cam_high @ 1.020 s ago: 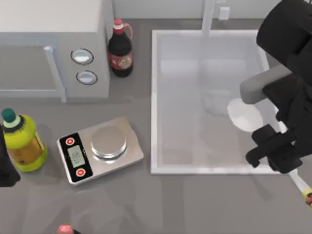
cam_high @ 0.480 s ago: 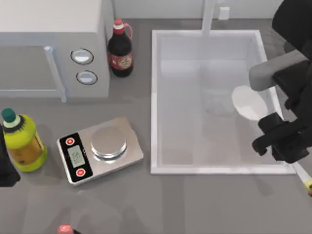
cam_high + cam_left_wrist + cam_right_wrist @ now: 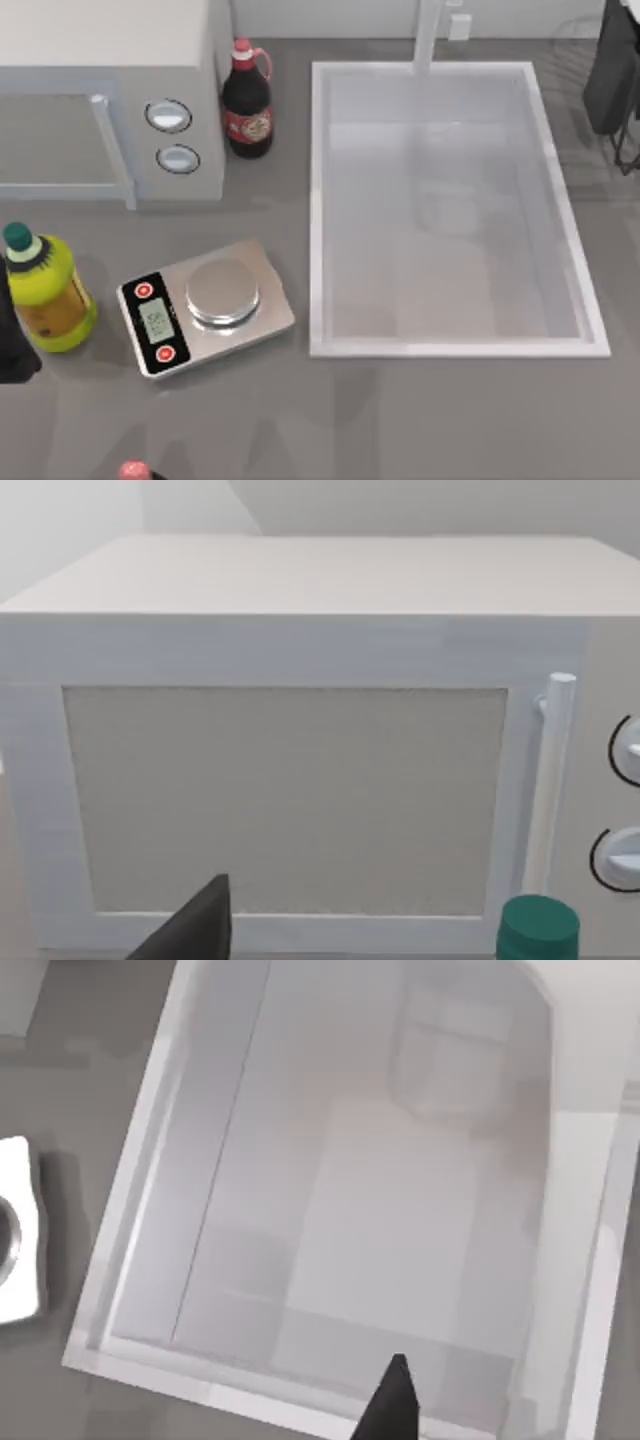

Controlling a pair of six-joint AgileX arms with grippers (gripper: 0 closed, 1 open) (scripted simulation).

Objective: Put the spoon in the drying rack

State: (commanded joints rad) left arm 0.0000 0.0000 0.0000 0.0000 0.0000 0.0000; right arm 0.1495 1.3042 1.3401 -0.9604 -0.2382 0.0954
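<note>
The spoon is out of view. My right arm (image 3: 616,70) is out of the top view. Part of the drying rack is a dark mass at the top view's back right corner, beyond the sink's right rim. Just in front of it, thin dark wires of the drying rack (image 3: 620,155) cross the right edge. In the right wrist view one dark fingertip (image 3: 392,1405) of the right gripper hangs high over the white sink basin (image 3: 360,1190), and nothing is seen on it. My left arm (image 3: 10,345) is parked at the table's left edge, one of its fingertips (image 3: 200,928) facing the microwave door.
The large white sink (image 3: 315,210) fills the table's right half, with a faucet (image 3: 428,35) at its back. A microwave (image 3: 110,90) and a dark sauce bottle (image 3: 247,100) stand at the back left. A kitchen scale (image 3: 205,305) and a yellow-green bottle (image 3: 45,290) sit at the front left.
My right arm has risen and swung from the sink's right side out of the top view. The white spoon it carried has gone out of sight.
</note>
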